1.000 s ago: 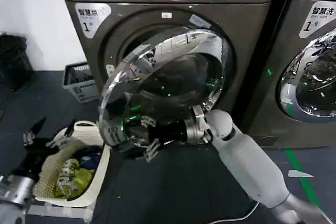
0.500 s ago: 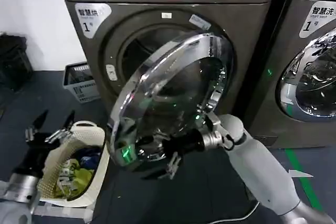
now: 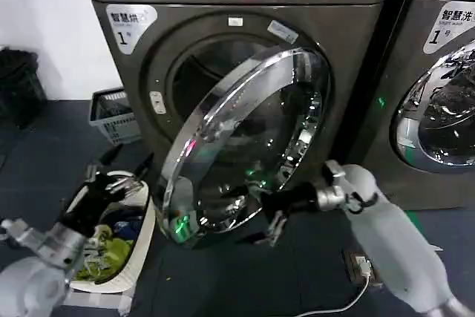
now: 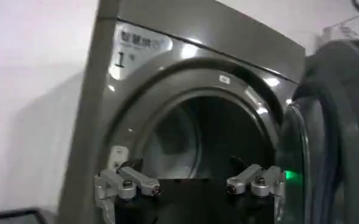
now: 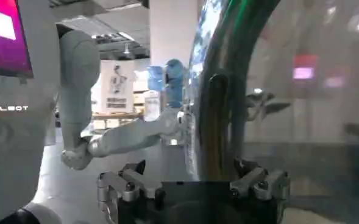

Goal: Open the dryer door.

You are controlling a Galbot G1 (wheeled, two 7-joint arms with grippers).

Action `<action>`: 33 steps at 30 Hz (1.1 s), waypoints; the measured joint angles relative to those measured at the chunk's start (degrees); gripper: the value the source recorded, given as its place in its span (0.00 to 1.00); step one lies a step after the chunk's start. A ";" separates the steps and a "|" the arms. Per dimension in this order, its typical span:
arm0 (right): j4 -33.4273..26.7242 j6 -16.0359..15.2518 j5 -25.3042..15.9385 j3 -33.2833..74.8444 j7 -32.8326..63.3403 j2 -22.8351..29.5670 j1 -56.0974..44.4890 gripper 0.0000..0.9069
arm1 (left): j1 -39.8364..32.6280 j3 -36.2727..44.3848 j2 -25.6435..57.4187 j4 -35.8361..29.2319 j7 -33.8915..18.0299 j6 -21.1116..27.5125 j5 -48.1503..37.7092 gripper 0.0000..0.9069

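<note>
The dryer [image 3: 223, 57] is a brushed grey metal box with a round dark opening and a white label with a "1" at its upper corner. Its door [image 3: 245, 146] is a large round porthole: a wide, mirror-bright chrome ring around dark domed glass. The door stands swung out from the dryer's opening, hinged on the side toward the neighbouring machine [image 3: 438, 79], with its free edge low and out over the dark floor. The drum mouth behind it is open to view, smooth and grey inside.

The right gripper [image 3: 269, 217] sits at the door's lower part, on the glass side, just in front of the dryer. Its two metal fingers are spread, one on each side of the chrome rim's edge, and in the right wrist view the rim runs up between them [image 5: 194, 192]; I cannot tell whether they touch it. The white, rounded right arm reaches in from the neighbouring machine's side.

The left gripper [image 3: 119, 176] hangs well apart from the door, out in front of the dryer over a white plastic basket [image 3: 141, 235] of crumpled cloth. Its thin fingers are parted with nothing between them, and in the left wrist view it faces the dryer's open mouth [image 4: 194, 182].

A grey slotted crate [image 3: 111, 113] stands on the floor against the dryer's far side.
</note>
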 joint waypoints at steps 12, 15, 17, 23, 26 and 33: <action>4.88 1.10 -1.14 25.82 1.70 -2.77 -12.42 1.00 | -7.12 8.65 3.65 4.21 4.57 0.05 -1.34 1.00; 6.74 1.17 -0.58 32.04 4.63 -1.84 -16.05 1.00 | -8.45 10.64 3.99 4.84 5.77 0.41 -1.26 1.00; 7.73 1.19 0.29 35.82 6.84 -1.27 -18.26 1.00 | -9.13 11.75 4.60 4.98 6.78 0.43 -0.98 1.00; 10.50 4.14 4.36 46.45 17.38 1.93 -24.43 1.00 | -10.78 15.24 5.90 5.67 9.03 0.24 -0.03 1.00; 12.07 5.89 6.17 51.63 23.30 3.71 -27.13 1.00 | -11.48 17.17 5.64 6.00 9.77 -0.69 1.18 1.00; 14.82 12.23 3.92 61.70 43.78 5.72 -31.63 1.00 | -11.90 21.19 3.79 4.85 10.24 -1.09 2.02 1.00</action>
